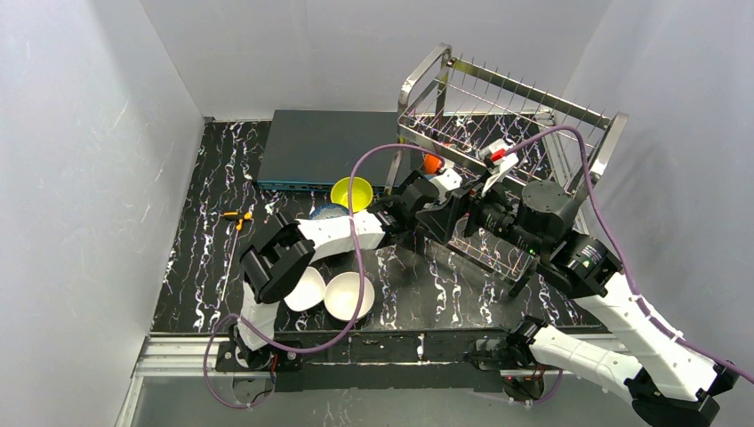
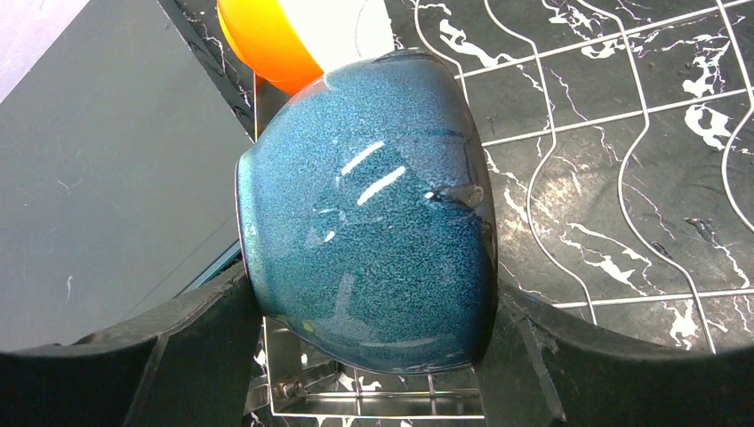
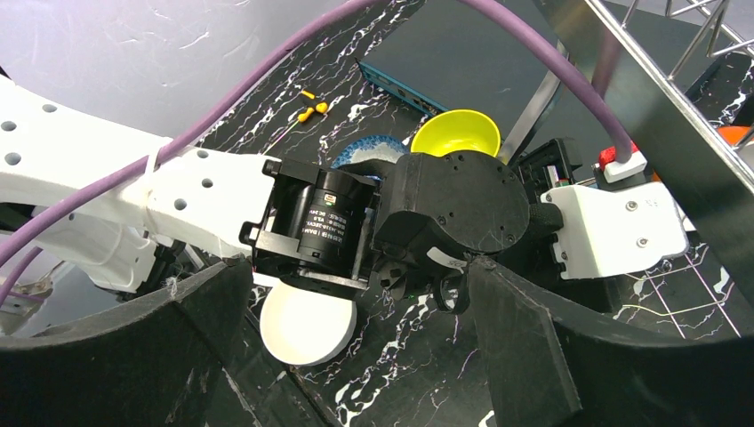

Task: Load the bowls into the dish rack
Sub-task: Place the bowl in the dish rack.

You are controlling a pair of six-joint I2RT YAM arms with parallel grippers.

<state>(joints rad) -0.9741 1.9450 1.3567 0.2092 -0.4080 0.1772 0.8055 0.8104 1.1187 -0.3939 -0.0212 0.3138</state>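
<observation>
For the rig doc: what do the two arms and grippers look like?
Left arm and right arm: white link shells, black joint housings, a purple cable along each. Left gripper and right gripper: broad matte-black fingers. Left arm's motor carries a printed label.

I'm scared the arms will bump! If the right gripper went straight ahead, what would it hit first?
Probably the left arm's black wrist, sitting right in front of the open right gripper. How far off it is is hard to tell.
</observation>
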